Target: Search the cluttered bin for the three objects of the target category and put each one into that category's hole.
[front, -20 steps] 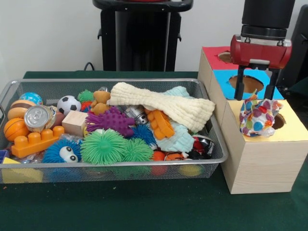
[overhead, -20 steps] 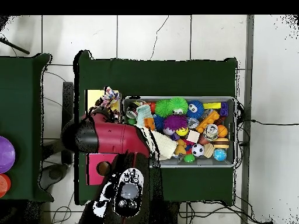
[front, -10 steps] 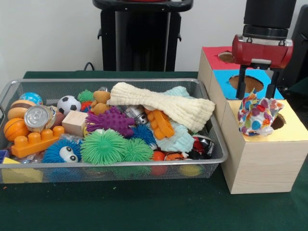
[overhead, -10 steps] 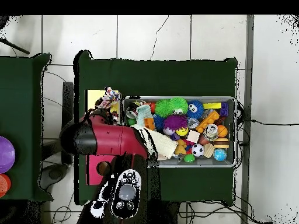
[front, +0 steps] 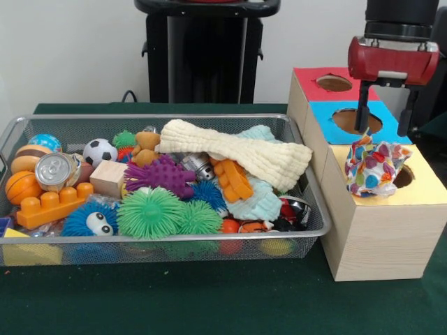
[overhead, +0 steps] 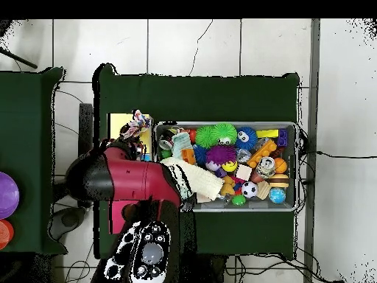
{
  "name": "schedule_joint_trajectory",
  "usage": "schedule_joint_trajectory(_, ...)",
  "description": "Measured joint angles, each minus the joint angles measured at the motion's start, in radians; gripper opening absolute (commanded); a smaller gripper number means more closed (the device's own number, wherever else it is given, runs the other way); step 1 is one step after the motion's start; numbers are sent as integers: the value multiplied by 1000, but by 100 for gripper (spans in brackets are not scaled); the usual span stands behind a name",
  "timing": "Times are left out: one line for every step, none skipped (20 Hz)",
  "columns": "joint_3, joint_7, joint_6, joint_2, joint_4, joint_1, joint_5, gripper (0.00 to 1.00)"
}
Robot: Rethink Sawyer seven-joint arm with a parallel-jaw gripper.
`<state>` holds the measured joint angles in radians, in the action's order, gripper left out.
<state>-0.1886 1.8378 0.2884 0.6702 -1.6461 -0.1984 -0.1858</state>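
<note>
My fingers [front: 386, 115] hung spread and empty above the spotted cloth [front: 374, 167] crumpled beside the yellow hole [front: 404, 176]; soft and light, it looked best pinched at its raised folds.

The red hole [front: 334, 83] and blue hole [front: 351, 121] lay open from above. A spotted cloth [front: 374, 167] partly blocked the yellow hole [front: 404, 176]. The cream cloth [front: 237, 153] covered toys in the wire bin [front: 167, 248].
</note>
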Motion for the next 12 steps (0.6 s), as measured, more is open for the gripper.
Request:
schedule_joint_trajectory(-1,0,0,1,0,-1,0,100)
schedule_joint_trajectory(-2,0,0,3,0,-2,0,100)
schedule_joint_trajectory(-3,0,0,5,0,-3,0,100)
schedule_joint_trajectory(-5,0,0,8,0,-4,0,100)
schedule_joint_trajectory(-6,0,0,9,0,-4,0,100)
schedule_joint_trajectory(-7,0,0,12,0,-3,-1,100)
schedule_joint_trajectory(-8,0,0,13,0,-3,-2,100)
schedule_joint_trajectory(-8,0,0,14,0,-3,-3,100)
schedule_joint_trajectory(-8,0,0,15,0,-3,-3,100)
schedule_joint_trajectory(-8,0,0,15,0,-3,-3,100)
schedule_joint_trajectory(-8,0,0,16,0,-2,-4,100)
schedule_joint_trajectory(-8,0,0,16,0,-1,-4,100)
